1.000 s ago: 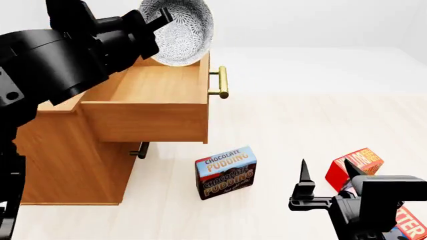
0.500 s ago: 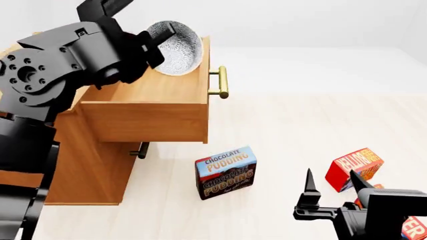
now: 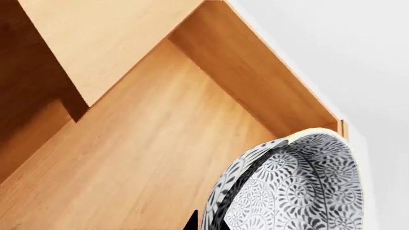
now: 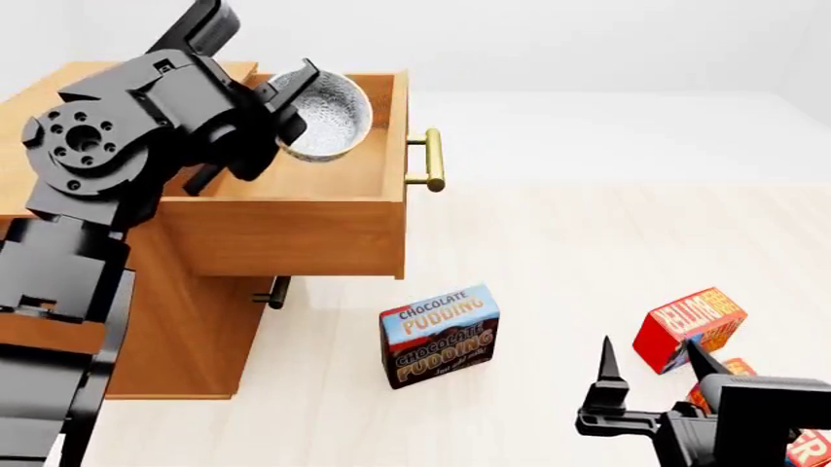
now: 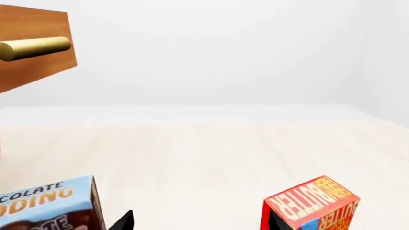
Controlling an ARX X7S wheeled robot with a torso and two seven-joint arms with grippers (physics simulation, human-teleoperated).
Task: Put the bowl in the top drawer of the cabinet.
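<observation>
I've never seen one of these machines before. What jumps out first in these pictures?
First, the big black left arm reaching over the cabinet, its left gripper holding a patterned bowl tilted on its side inside the pulled-out top drawer. Then the bright boxes on the pale floor: a chocolate pudding box in front, a red butter box near the open right gripper.

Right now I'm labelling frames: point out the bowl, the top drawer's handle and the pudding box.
bowl [image 4: 321, 118], head view, on its patterned inside.
top drawer's handle [image 4: 433, 159], head view, mid brass bar.
pudding box [image 4: 441, 336], head view, on its printed front face.
</observation>
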